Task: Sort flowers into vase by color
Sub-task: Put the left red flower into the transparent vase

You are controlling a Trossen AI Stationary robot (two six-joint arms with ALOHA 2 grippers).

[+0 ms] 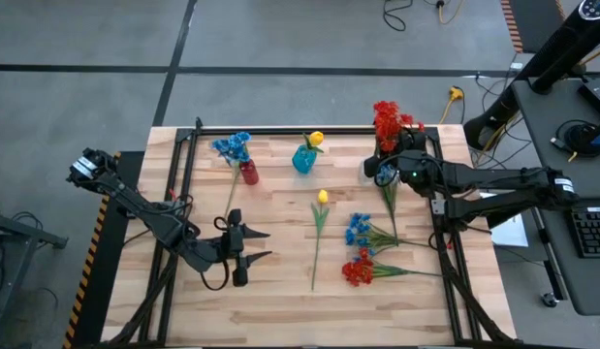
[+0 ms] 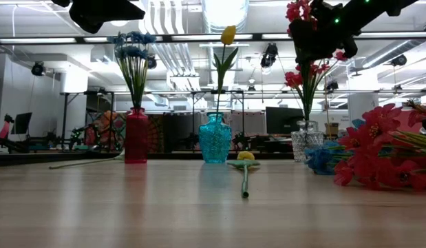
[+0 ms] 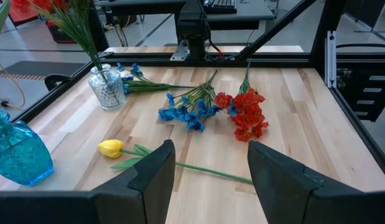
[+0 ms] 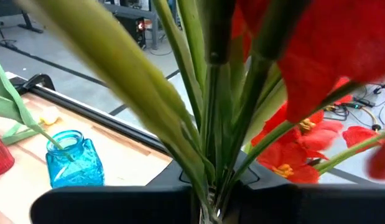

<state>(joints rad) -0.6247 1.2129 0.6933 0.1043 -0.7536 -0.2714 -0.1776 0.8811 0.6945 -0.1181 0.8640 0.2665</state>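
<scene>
A red flower spray [image 2: 295,77] stands with its stems in a clear vase [image 2: 305,143] at the table's far right. My right gripper [image 2: 316,48] is shut on it above the vase. Blue flowers [image 1: 232,147] stand in a red vase [image 1: 249,174], and a yellow tulip [image 1: 316,139] in a blue vase [image 1: 303,159]. On the table lie a yellow tulip [image 1: 322,197], a blue spray [image 1: 358,230], a red spray [image 1: 358,269] and a blue flower [image 1: 385,176] beside the clear vase. My left gripper [image 1: 268,244] hangs open over the near left, holding nothing. My right gripper holds the red spray by its bunched green stems [image 4: 208,186], pinched between the two fingers below the blooms. The fingers come in about level from the table's right and lie across the stems. The spray stands upright, its lower stems [image 2: 305,110] running down into the clear vase.
A black metal frame [image 1: 280,130] runs along the table's far edge and down both sides. Bare wood lies between my left gripper and the lying yellow tulip, and along the near edge.
</scene>
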